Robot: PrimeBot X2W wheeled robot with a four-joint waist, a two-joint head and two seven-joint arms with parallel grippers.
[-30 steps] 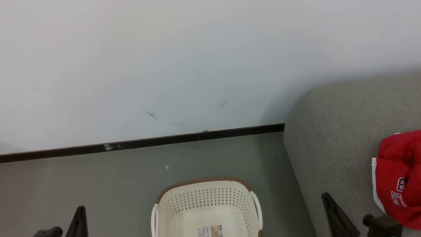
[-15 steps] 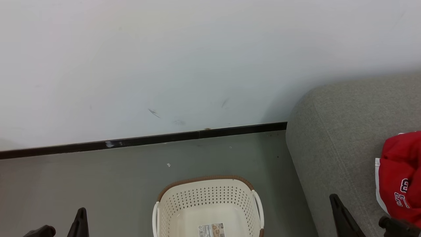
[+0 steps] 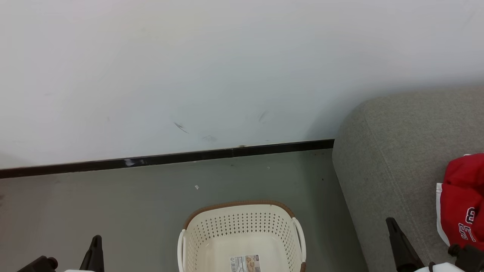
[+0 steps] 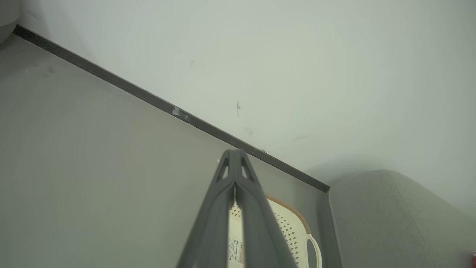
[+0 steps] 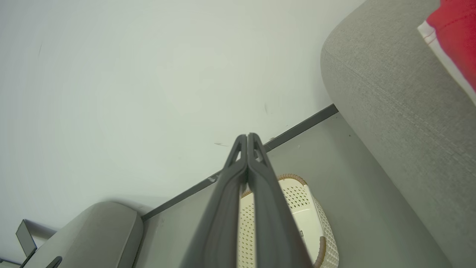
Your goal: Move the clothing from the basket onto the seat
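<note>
Layout as we logged it:

- The basket [image 3: 239, 204] stood on the floor [image 3: 113, 211] straight ahead of us, well apart from the wall [image 3: 189, 68] behind it.
- A label [image 3: 245, 263] lay on the basket's bottom.
- A skirting board [image 3: 170, 158] ran where the floor met the wall.
- The seat [image 3: 397, 151] stood to the basket's right, its far end against the wall.
- The clothing [image 3: 463, 196] lay on the seat, toward our right.
- The left gripper [image 3: 97, 238] was left of the basket, over the floor.
- The right gripper [image 3: 389, 221] was over the seat, between the basket and the clothing.
</note>
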